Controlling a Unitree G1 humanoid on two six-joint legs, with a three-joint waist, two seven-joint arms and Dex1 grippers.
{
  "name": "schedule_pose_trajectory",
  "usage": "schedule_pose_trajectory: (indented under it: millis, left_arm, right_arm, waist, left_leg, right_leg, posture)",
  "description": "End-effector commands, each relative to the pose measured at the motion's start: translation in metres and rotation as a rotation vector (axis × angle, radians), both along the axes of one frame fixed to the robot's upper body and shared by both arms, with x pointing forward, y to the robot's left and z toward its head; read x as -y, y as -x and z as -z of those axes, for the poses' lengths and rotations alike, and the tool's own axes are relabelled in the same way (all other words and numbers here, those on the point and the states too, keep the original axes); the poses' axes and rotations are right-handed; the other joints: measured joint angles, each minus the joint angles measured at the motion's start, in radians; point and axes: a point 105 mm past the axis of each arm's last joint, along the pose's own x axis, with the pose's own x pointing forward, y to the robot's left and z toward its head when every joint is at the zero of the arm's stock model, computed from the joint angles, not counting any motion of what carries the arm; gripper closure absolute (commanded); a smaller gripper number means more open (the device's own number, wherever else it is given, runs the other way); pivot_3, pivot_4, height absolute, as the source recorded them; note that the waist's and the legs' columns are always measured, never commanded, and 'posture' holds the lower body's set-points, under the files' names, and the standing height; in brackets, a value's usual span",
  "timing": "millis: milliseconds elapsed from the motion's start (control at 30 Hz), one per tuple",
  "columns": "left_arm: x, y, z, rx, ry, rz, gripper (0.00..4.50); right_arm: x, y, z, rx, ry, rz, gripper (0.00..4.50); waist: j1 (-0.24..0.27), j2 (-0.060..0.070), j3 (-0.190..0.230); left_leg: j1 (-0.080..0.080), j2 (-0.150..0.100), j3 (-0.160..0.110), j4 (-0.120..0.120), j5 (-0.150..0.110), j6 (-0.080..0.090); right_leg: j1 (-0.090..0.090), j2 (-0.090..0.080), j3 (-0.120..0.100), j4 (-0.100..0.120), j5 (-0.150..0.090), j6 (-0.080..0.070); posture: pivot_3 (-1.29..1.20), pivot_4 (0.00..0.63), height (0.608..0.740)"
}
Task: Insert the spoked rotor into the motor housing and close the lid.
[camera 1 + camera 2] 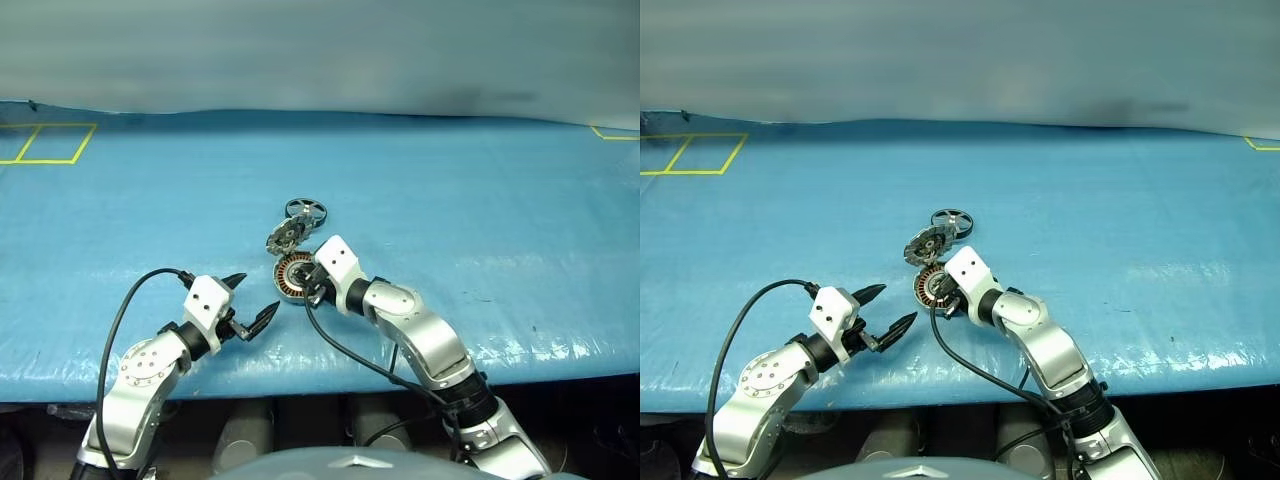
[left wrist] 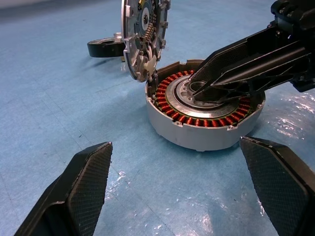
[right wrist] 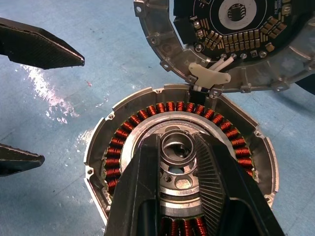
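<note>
The motor housing (image 2: 197, 140) lies open on the blue table, its copper windings ringing a silver hub. Its lid (image 2: 142, 34) stands tilted up at the far rim, inner face showing. Just behind them the black spoked rotor (image 1: 305, 209) lies flat on the table, untouched. My right gripper (image 3: 178, 143) reaches down into the housing from the near right. Its fingers are closed narrowly on a small silver ring at the hub. My left gripper (image 1: 258, 293) hovers wide open, empty, a little to the near left of the housing and pointing at it.
The blue table cover (image 1: 480, 220) stretches wide on both sides. Yellow tape squares (image 1: 50, 143) mark the far left and a yellow corner (image 1: 612, 133) the far right. The front edge of the table (image 1: 560, 372) runs just below both arms.
</note>
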Motion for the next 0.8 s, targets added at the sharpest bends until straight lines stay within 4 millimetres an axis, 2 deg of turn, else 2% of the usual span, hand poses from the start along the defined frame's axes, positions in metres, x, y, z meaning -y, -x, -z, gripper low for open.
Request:
schedule_pose_trajectory:
  millis: [33, 367, 600, 800]
  left_arm:
    - [0.003, 0.0, -0.005, 0.023, 0.006, 0.009, 0.0]
    - [0.004, 0.0, -0.005, 0.02, 0.009, 0.011, 0.0]
    - [0.003, 0.0, -0.005, 0.02, 0.008, 0.009, 0.0]
    - [0.003, 0.0, -0.005, 0.019, 0.007, 0.01, 0.0]
  right_arm:
    - [0.0, 0.002, 0.0, 0.0, 0.001, -0.009, 3.84]
    - [0.001, 0.003, 0.001, -0.01, 0.005, -0.011, 3.84]
    - [-0.002, 0.002, -0.008, 0.011, -0.027, -0.011, 1.58]
    - [-0.005, 0.004, -0.03, 0.031, -0.103, -0.02, 1.58]
  waist:
    - [0.0, 0.0, 0.0]
    - [0.0, 0.0, 0.0]
    - [0.001, 0.0, 0.0]
    - [0.0, 0.0, 0.0]
  left_leg:
    - [0.0, 0.0, 0.0, 0.0, 0.0, 0.0]
    - [0.0, 0.0, 0.0, 0.0, 0.0, 0.0]
    - [0.0, 0.0, 0.0, 0.0, 0.0, 0.0]
    - [-0.001, 0.0, 0.0, 0.0, 0.0, 0.0]
  right_leg:
    - [0.0, 0.0, 0.0, 0.0, 0.0, 0.0]
    - [0.0, 0.0, 0.0, 0.0, 0.0, 0.0]
    - [0.0, 0.0, 0.0, 0.0, 0.0, 0.0]
    - [-0.001, 0.0, 0.0, 0.0, 0.0, 0.0]
  posture:
    - [0.0, 0.15, 0.74]
    - [0.0, 0.15, 0.74]
    - [0.0, 0.15, 0.74]
    - [0.0, 0.15, 0.74]
